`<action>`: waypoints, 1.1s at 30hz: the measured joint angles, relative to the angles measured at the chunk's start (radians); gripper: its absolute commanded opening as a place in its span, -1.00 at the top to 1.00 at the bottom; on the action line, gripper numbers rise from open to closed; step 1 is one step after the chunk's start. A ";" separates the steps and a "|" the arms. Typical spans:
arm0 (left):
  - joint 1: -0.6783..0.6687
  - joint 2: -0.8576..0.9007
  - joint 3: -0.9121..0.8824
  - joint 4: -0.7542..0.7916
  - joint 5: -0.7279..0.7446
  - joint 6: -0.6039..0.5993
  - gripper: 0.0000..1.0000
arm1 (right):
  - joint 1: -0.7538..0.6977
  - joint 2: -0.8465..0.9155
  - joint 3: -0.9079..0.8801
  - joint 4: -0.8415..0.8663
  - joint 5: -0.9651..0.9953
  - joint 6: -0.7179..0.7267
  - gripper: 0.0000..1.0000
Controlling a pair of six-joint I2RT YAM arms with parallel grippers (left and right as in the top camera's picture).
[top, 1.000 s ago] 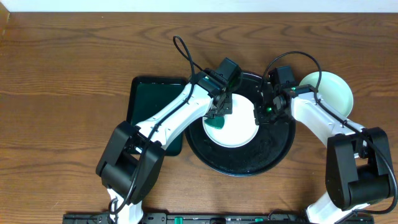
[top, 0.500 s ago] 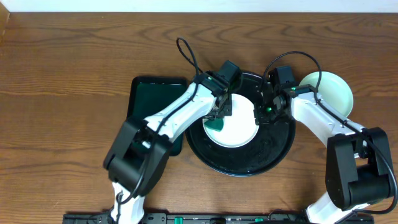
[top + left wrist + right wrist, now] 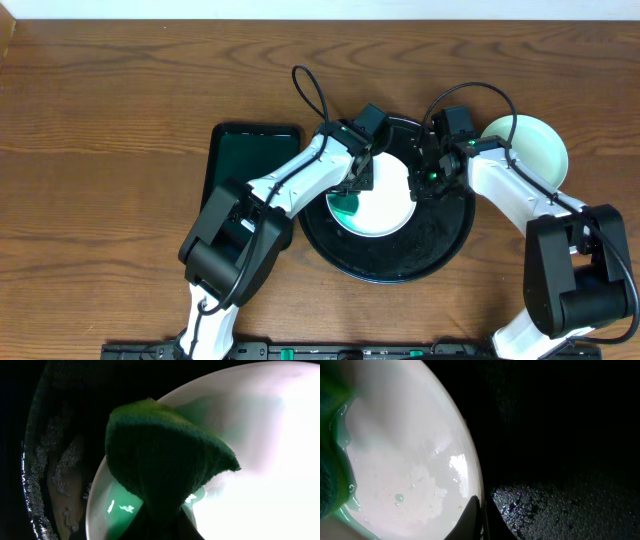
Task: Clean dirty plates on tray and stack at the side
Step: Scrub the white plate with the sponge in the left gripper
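A white plate (image 3: 385, 200) lies on the black round tray (image 3: 440, 245). My left gripper (image 3: 352, 188) is shut on a green sponge (image 3: 346, 204) that presses on the plate's left part, where a wet green film shows. In the left wrist view the sponge (image 3: 165, 455) fills the middle and the gripper's dark fingertips show below it. My right gripper (image 3: 417, 187) is shut on the plate's right rim. The right wrist view shows its fingers (image 3: 481, 517) pinching the plate (image 3: 405, 455) at that rim. A second plate (image 3: 530, 150) rests on the table, right of the tray.
A dark green rectangular tray (image 3: 240, 165) lies on the wooden table left of the black tray. Water droplets speckle the black tray's floor (image 3: 560, 505). Cables loop above both wrists.
The left arm's elbow and lower links have swung toward the right while the sponge stays on the plate's left part, shifting slightly. The right arm has not moved.
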 measured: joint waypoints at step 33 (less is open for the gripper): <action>0.034 -0.039 -0.106 0.141 0.124 0.031 0.86 | 0.000 -0.006 -0.025 0.041 0.003 -0.014 0.97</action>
